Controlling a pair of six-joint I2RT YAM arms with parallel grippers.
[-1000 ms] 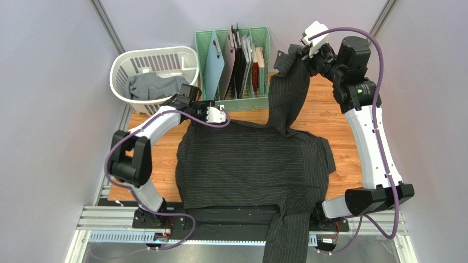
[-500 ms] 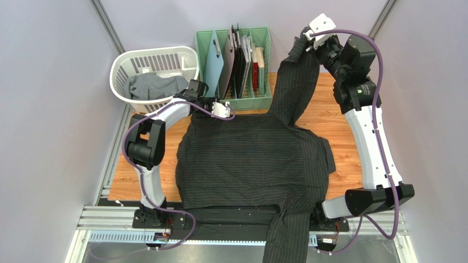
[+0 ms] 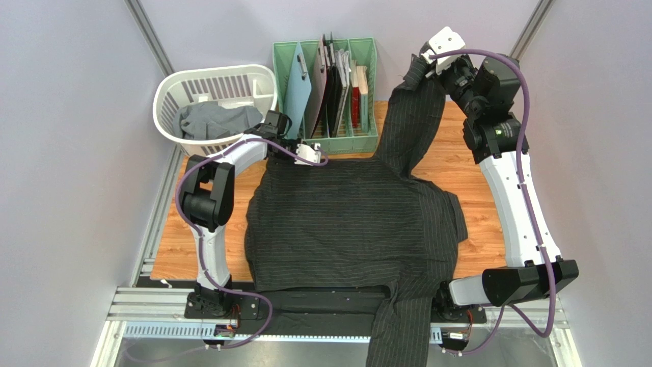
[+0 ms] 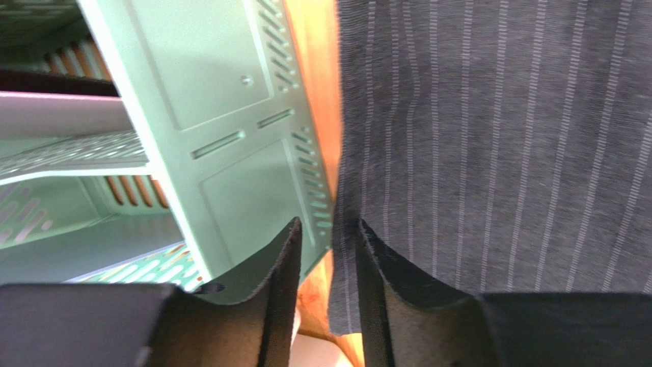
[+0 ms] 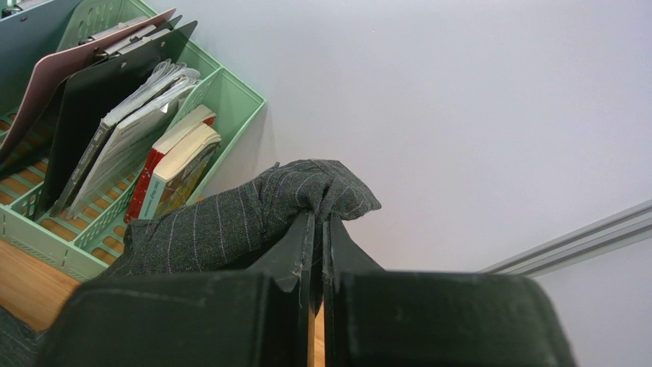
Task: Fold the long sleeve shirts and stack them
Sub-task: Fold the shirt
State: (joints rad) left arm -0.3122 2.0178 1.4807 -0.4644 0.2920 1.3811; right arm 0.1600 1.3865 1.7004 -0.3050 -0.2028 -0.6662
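Observation:
The black pinstriped shirt (image 3: 352, 222) lies spread flat on the wooden table, one sleeve hanging over the near edge. My right gripper (image 3: 425, 63) is shut on the cuff of its other sleeve (image 5: 229, 222) and holds it stretched up at the far right; the jaws (image 5: 321, 218) pinch bunched cloth. My left gripper (image 3: 308, 153) is at the shirt's far left edge beside the green rack. In the left wrist view its jaws (image 4: 327, 225) stand slightly apart, with the shirt's edge (image 4: 497, 115) lying between them. The plain grey shirt (image 3: 218, 118) lies in the white basket.
The green rack (image 3: 325, 141) of boards, folders and books stands at the far middle, close to my left gripper (image 4: 222, 115) and left of the raised sleeve (image 5: 229, 92). The white laundry basket (image 3: 164, 95) stands at the far left. Grey walls enclose the table.
My right gripper has carried the sleeve cuff further back and right, pulling the sleeve straighter. My left arm's elbow has swung inward and its gripper has shifted slightly toward the rack.

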